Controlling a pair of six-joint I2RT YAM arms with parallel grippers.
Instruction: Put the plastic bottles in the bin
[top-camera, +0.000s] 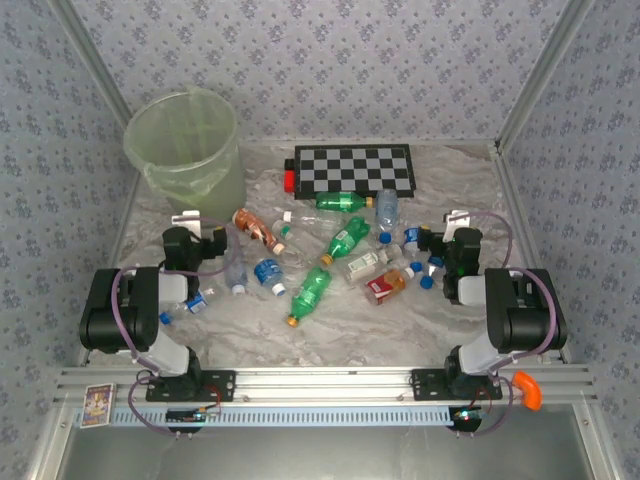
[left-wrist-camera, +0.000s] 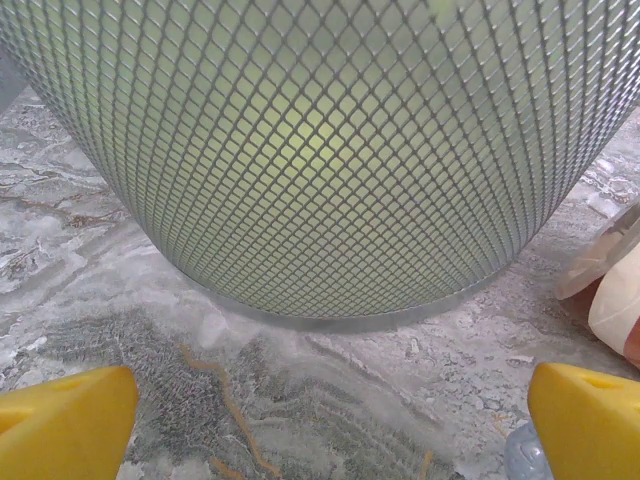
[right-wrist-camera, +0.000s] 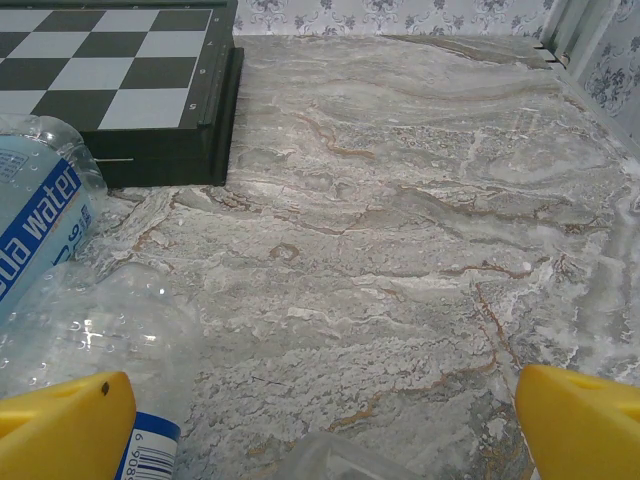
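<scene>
Left gripper (left-wrist-camera: 325, 430): jaws wide apart, nothing between them; the mesh-patterned wall of the bin (left-wrist-camera: 320, 150) stands close ahead on the marble table (left-wrist-camera: 120, 260). Right gripper (right-wrist-camera: 320, 425): jaws likewise spread and empty, low over the table; a clear water bottle (right-wrist-camera: 40, 220) lies beside one finger; checkerboard (right-wrist-camera: 110, 70) beyond it. Plastic bottles (top-camera: 346, 238) lie scattered on their sides mid-table between the two arms; bin upright at the far left, near the left gripper.
</scene>
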